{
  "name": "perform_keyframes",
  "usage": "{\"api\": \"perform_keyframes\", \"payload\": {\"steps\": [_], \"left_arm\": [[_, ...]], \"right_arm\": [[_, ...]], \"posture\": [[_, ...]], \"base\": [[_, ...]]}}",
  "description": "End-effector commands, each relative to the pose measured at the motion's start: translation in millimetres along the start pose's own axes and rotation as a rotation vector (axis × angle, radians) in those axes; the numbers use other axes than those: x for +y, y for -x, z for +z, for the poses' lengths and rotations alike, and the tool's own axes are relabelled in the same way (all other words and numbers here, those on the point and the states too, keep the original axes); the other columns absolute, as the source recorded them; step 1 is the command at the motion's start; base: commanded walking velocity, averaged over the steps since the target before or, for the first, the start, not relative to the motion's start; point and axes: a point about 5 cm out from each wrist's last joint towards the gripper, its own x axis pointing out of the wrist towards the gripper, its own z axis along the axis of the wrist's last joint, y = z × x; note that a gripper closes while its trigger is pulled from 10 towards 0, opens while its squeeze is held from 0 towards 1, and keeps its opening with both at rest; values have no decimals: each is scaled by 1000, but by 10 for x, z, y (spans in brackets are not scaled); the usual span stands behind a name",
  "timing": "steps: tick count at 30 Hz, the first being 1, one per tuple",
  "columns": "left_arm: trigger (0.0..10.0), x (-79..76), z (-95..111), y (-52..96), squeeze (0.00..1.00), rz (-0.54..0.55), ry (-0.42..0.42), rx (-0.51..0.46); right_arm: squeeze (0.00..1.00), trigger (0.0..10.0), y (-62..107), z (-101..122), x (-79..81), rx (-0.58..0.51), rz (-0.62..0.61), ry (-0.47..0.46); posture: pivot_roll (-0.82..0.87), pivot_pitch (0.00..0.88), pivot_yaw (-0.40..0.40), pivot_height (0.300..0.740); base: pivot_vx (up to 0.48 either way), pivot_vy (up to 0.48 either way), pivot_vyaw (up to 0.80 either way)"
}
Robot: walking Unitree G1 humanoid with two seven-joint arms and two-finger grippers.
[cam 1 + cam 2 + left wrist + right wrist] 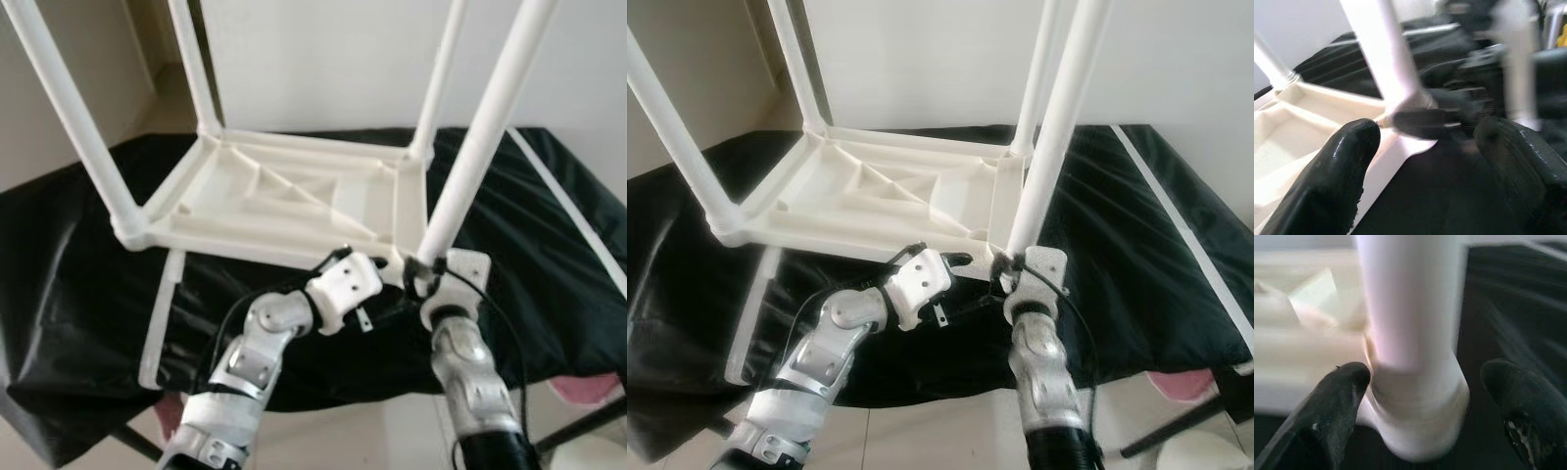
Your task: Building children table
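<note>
A white plastic children's table (294, 196) lies upside down on a black-covered surface (78, 255), its four legs pointing up. My right gripper (423, 270) is at the foot of the near right leg (480, 147). In the right wrist view its fingers (1337, 396) straddle the leg's socket (1415, 396), open, with a gap on one side. My left gripper (384, 266) hovers just left of that same corner, open, with nothing between its fingers (1337, 171). In the left wrist view, the leg (1386, 49) and the dark right gripper (1449, 115) lie ahead.
A flat white strip runs along the black cover out from under the table's near edge at the left. A thin white strip (568, 206) runs along the cover at the right. A pink object (588, 392) sits on the floor at lower right. A white wall stands behind.
</note>
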Motion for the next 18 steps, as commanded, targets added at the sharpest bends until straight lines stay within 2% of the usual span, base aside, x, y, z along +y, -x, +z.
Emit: {"api": "perform_keyframes", "payload": {"steps": [1, 5, 8, 9, 10, 14, 17, 18], "left_arm": [[10000, 45, -25, 12, 0, 105, 3, 12], [10000, 147, -53, 70, 0, 126, -9, 29], [10000, 318, -108, 202, 0, 175, -33, 67], [10000, 318, -108, 202, 0, 175, -33, 67], [10000, 436, -157, 314, 0, 215, -46, 100], [10000, 466, -169, 346, 0, 226, -49, 108], [10000, 651, -265, 563, 0, 306, -63, 166], [10000, 651, -265, 563, 0, 306, -63, 166]], "right_arm": [[0, 10000, 10, 14, -9, -11, 20, -10], [0, 10000, 75, -17, 34, -3, 89, 11], [0, 10000, 168, -35, 76, -3, 174, 20], [0, 10000, 168, -35, 76, -3, 174, 20], [0, 10000, 218, -43, 108, -1, 233, 25], [0, 10000, 234, -45, 117, 0, 249, 24], [0, 10000, 352, -55, 158, 2, 368, 26], [0, 10000, 352, -55, 158, 2, 368, 26]], "posture": [[-67, 0, 7, 740], [-76, 0, 15, 740], [-74, 0, 19, 740], [-74, 0, 19, 740], [-72, 0, 20, 740], [-70, 0, 20, 740], [-65, 0, 23, 740], [-65, 0, 23, 740]], "base": [[0, 0, 0], [0, 0, 0], [0, 0, 0], [0, 0, 0], [0, 0, 0], [0, 0, 0], [0, 0, 0], [0, 0, 0]]}}
